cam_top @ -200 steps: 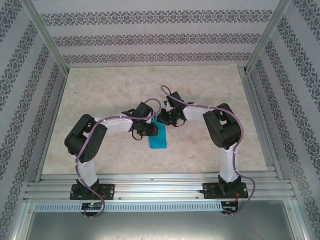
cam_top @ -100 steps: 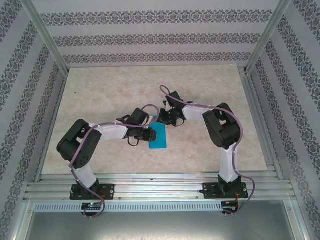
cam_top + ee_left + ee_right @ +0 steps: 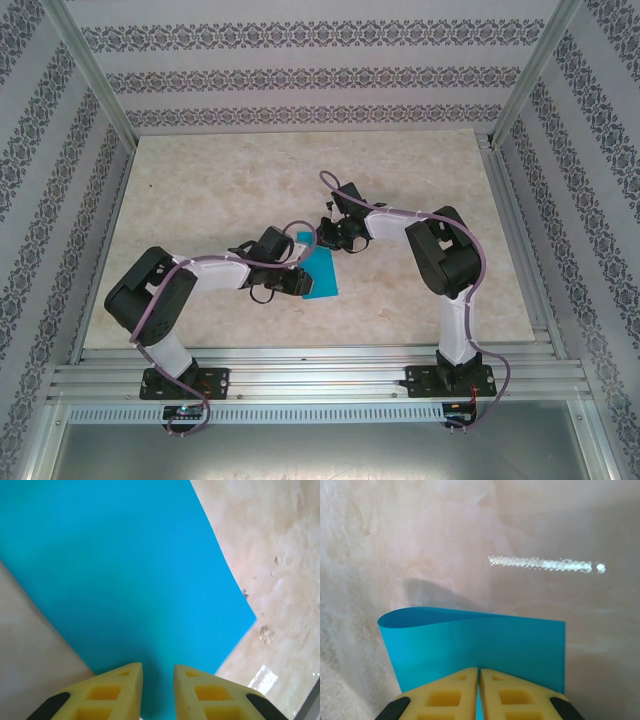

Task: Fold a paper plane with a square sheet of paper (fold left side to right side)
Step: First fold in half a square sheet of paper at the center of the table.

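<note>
Top view: I am the two arms meeting at mid-frame over the sheet of paper (image 3: 322, 276), which lies on the table (image 3: 200, 180) just below centre. My left gripper (image 3: 300, 282) sits at the sheet's left edge, my right gripper (image 3: 327, 243) at its upper edge. Left wrist view: my left jaws stand narrowly apart at bottom centre, blue showing in the gap; the sheet fills the upper left. Right wrist view: my right jaws are pressed together on the sheet's near edge at bottom centre, and its left side curls over.
</note>
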`<state>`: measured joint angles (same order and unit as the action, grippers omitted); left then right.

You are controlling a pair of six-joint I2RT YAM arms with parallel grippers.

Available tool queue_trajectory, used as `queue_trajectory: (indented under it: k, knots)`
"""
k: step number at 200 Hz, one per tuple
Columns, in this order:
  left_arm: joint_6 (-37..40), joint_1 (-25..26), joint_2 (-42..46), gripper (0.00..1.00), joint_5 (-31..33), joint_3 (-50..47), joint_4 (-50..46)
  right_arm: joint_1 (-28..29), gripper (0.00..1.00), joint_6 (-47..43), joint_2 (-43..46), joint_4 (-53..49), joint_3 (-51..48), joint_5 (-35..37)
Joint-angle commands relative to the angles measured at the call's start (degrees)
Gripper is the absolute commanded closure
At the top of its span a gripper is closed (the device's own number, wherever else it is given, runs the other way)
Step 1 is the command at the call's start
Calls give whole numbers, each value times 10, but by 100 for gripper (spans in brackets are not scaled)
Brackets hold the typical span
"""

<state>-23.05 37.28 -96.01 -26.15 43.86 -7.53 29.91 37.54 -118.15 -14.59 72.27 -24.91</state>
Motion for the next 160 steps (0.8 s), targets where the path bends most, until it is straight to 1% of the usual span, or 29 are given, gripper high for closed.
queue_trajectory:
  k: [1,43,62,76,97,120,137,160]
  knots:
    - [16,16,13,76,-39,-25,-47,1,88,-11,-32,-37,-9,60]
    - [22,30,22,76,-75,-35,-44,2,88,-11,-30,-37,-9,58]
    - [21,29,35,76,-73,-36,-51,2,88,-11,-30,-37,-9,57]
    - [20,28,51,76,-57,-28,-68,4,88,-11,-28,-37,-9,57]
    - [8,11,78,76,-58,-7,-77,5,88,-10,-27,-37,-10,55]
    - [-12,-21,98,76,-65,23,-68,7,88,-11,-27,-35,-10,53]
    - [-17,-38,88,76,-67,49,-59,8,88,-12,-26,-36,-10,53]
    - [-9,-42,35,76,-62,90,-62,8,88,-11,-24,-35,-10,52]
